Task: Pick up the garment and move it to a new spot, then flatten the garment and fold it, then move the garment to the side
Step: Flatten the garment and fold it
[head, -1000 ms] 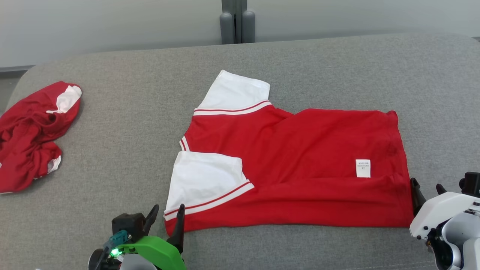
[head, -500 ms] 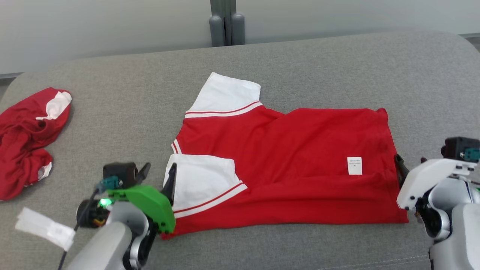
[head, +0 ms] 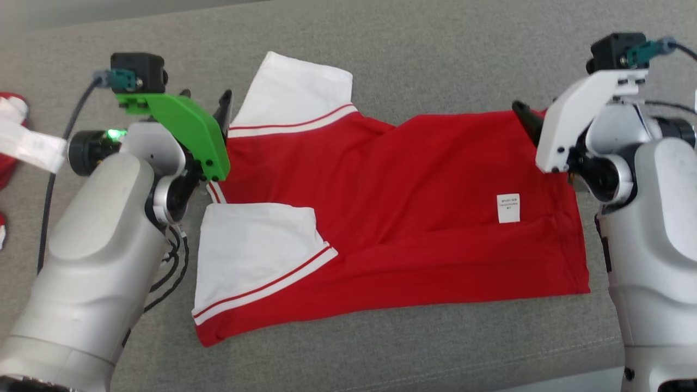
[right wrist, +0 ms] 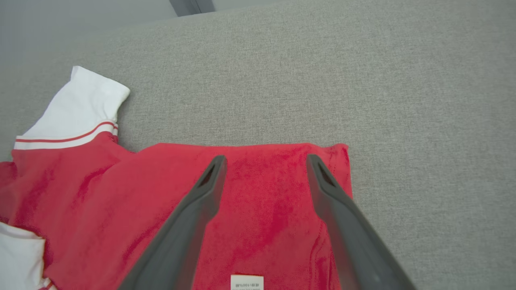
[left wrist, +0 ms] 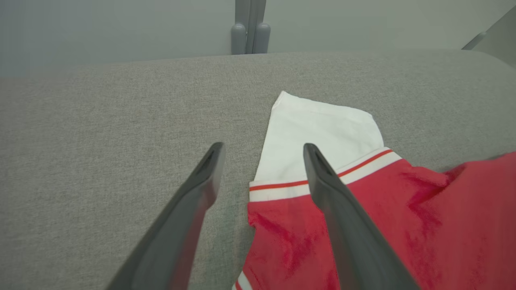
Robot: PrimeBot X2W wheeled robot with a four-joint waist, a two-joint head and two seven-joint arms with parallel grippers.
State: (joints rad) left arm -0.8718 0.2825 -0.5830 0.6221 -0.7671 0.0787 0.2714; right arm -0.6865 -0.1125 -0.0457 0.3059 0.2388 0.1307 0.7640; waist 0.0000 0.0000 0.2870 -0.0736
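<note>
Far left of the head view: a scrap of a second red cloth (head: 3, 171), cut off by the frame edge, so we cannot tell its shape. Beside it, a white tag (head: 30, 146) hangs on the left arm's cable.

Left fingers (left wrist: 203, 185): spread apart, holding nothing. One lies over the bare surface (head: 435, 60), the other over the striped band of the far white sleeve (head: 297, 90). We cannot tell whether either touches. Open grey fabric runs to their left and beyond, up to the far edge, where a grey post (left wrist: 250, 32) stands by the wall.

Middle: the shirt (head: 403, 207) lies flat mid-surface, neck end to the left and hem to the right. The near white sleeve (head: 256, 250) lies on the red body. The left arm's green bracket (head: 185, 125) hides the neck edge between the sleeves. A white care label (head: 508, 208) sits near the hem, its print too small to read.

Right fingers (right wrist: 205, 185): also spread and empty, both over the shirt's far hem corner, tips just short of its far edge. The right arm covers part of the hem. Bare surface runs beyond and to the right, and a strip of it lies between the shirt's near edge and the front seam.
</note>
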